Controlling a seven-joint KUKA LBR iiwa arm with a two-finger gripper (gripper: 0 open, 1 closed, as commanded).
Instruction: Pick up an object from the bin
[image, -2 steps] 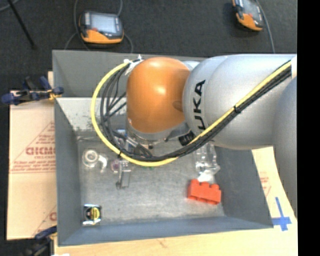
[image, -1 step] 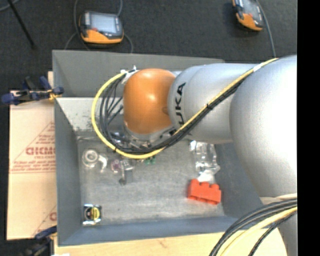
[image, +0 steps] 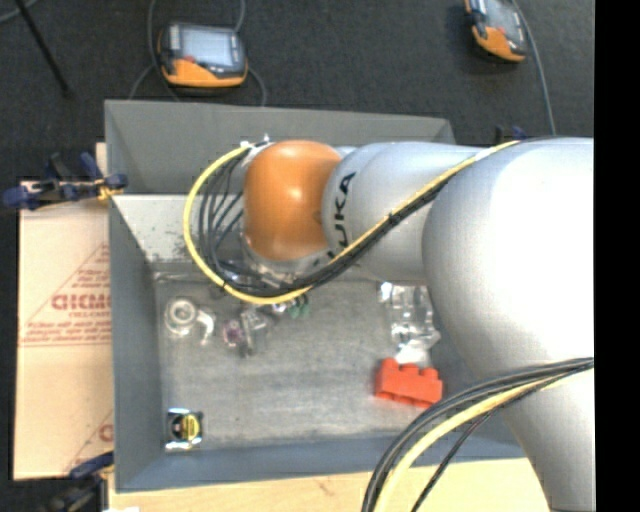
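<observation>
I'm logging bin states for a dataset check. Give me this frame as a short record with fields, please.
gripper position: gripper low over the bin floor, upper-left area, under the orange wrist cover
nearest things: small purple piece beside it; small green piece; clear round piece further toward the view's left
other things: red block; clear plastic piece above it; yellow-black tape measure in the lower-left corner
held thing: cannot tell

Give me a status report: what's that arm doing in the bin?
Gripper low in bin, left of centre, state unclear. Small purple thing right beside it. Clear round piece close by; red brick well off.
</observation>
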